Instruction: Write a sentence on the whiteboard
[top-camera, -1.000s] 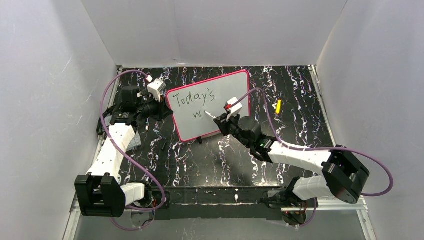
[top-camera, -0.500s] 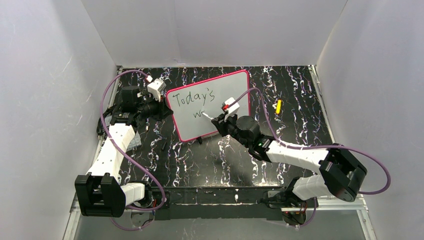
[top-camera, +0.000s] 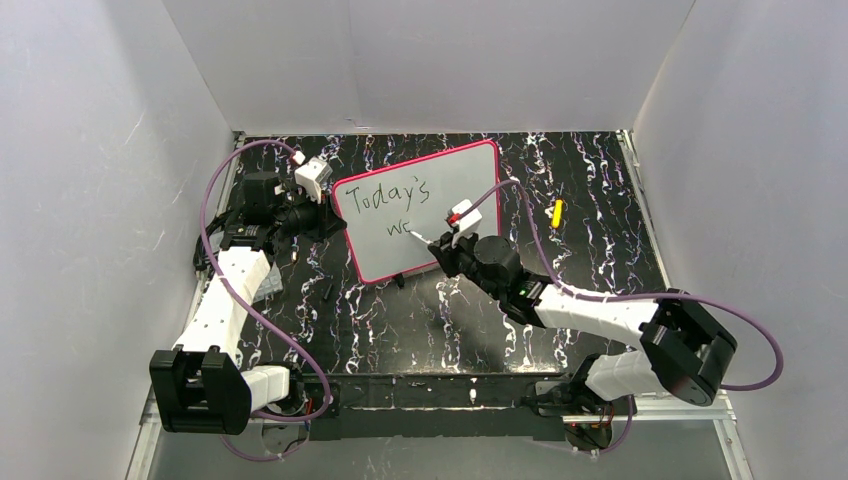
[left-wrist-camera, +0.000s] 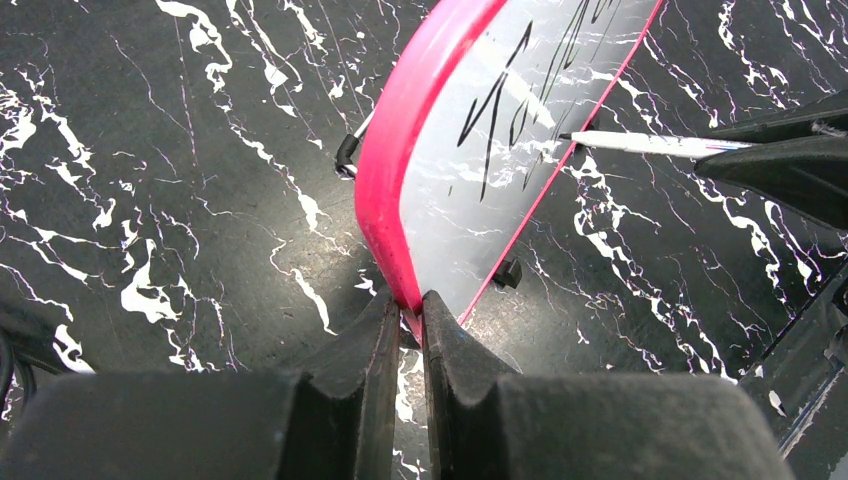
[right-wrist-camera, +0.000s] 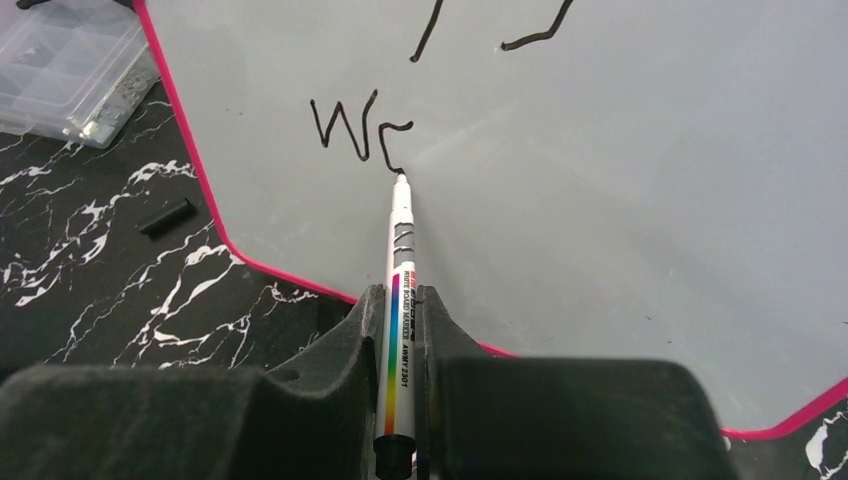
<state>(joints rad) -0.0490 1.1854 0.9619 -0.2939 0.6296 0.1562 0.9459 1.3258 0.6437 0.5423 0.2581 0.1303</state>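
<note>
**Right wrist: pen tip on the board, open room to the right**

The right gripper (right-wrist-camera: 398, 292) was shut tight on a marker (right-wrist-camera: 402, 225). The marker pointed straight away from the gripper. Its black tip touched the whiteboard (right-wrist-camera: 620, 200) at the bottom of the 2nd letter on line 2.

The sentence (top-camera: 395, 196) had "Today's" on line 1. Line 2 had only a "W" and a half-made round letter, so I think most of the 2nd word was not yet written.

The next letters had to go to the right of the tip. That way the board was bare and wide, right up to its far pink edge. Below the tip the board was bare too, so the pen had room to go down.

The left gripper (left-wrist-camera: 410, 300) was closed on the pink frame at the board's left side. The board seemed to lean up from the table (top-camera: 400, 320). This gripper was well apart from the pen, and the right arm was the one at the writing spot.

A clear box (right-wrist-camera: 60, 60) and a small black piece (right-wrist-camera: 167, 217) lay left of the board. A yellow thing (top-camera: 557, 212) lay to its right. None was in the pen's way.
</note>
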